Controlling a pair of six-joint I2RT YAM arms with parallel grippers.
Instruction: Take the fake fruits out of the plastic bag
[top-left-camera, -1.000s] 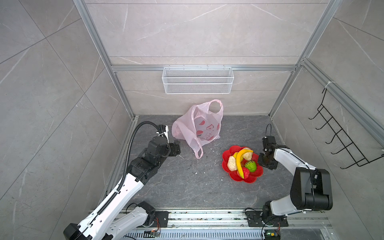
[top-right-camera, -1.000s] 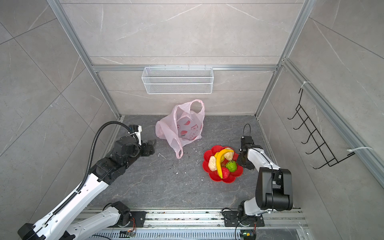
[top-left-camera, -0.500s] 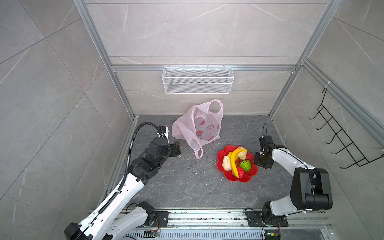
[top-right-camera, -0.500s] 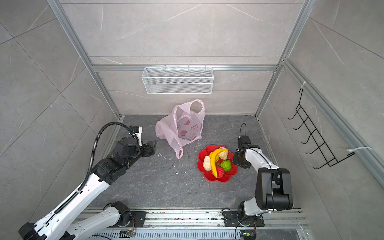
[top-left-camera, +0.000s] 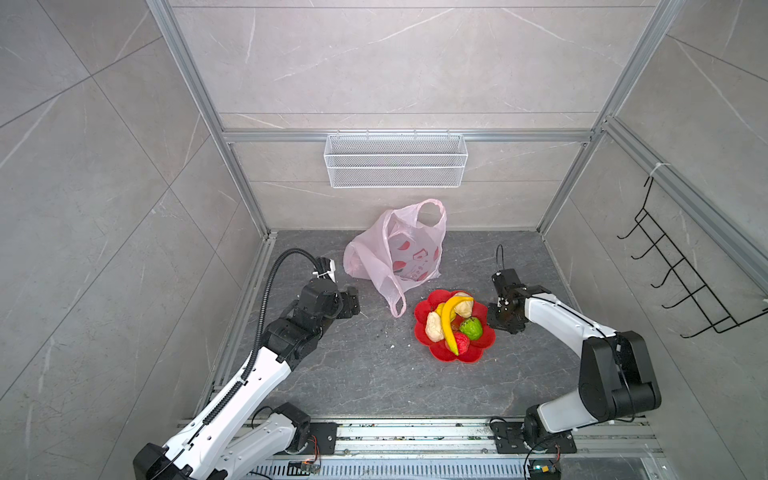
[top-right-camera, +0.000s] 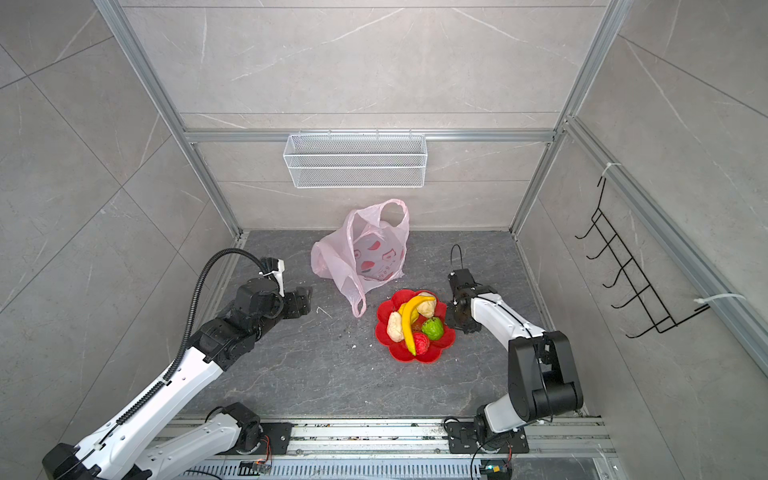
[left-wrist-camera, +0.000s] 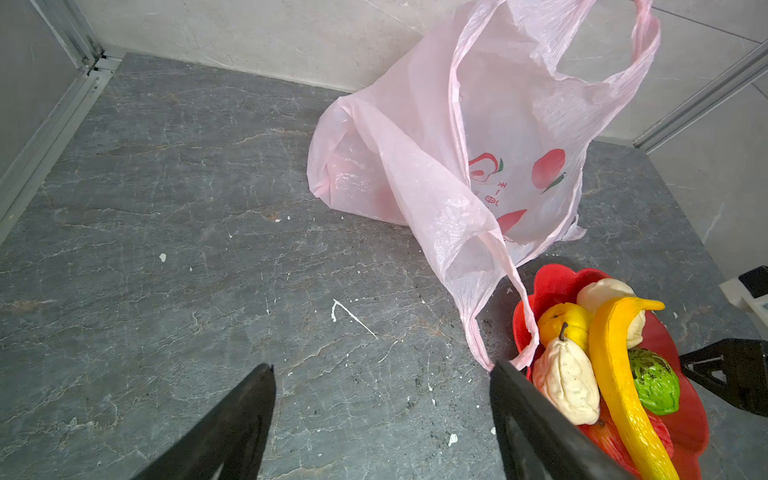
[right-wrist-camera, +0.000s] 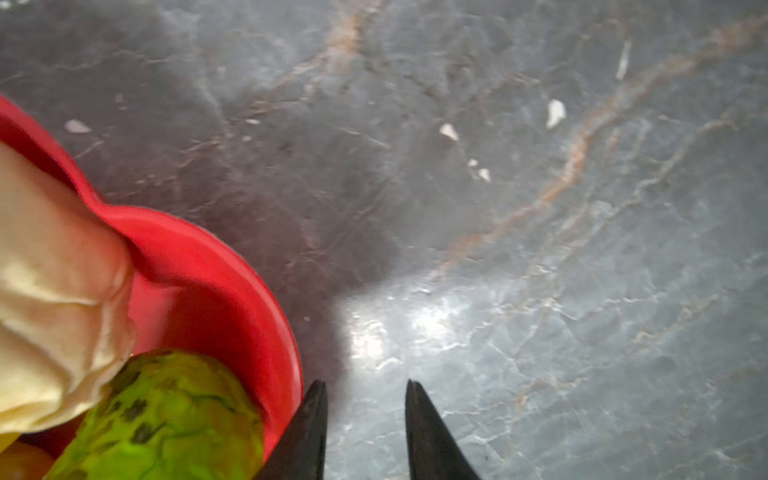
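Grey floor (top-left-camera: 374, 386) was left bare under the right gripper (right-wrist-camera: 365, 384), held slightly parted and empty just beside the rim of the red dish (right-wrist-camera: 249, 266). The left gripper (left-wrist-camera: 382, 365) was spread wide, empty. The fake fruits (top-left-camera: 451, 324) were heaped in that dish, outside the plastic bag (top-left-camera: 399, 253).

I have my left arm (top-left-camera: 257, 374) stretched long and low from its base, the white forearm leading to a black wrist with a ribbed cable hose (top-left-camera: 266, 299) arching over it. The left gripper (left-wrist-camera: 382, 365) points forward and slightly down. Its jaws are spread wide, and both fingers (left-wrist-camera: 232, 424) show in the wrist view. My right arm (top-left-camera: 561, 322) folds sharply at its black elbow (top-left-camera: 615, 374). The forearm reaches inward and the wrist is bent, so the right gripper (right-wrist-camera: 365, 382) aims downward. Its jaws stand parted by a narrow gap, tips level with each other.
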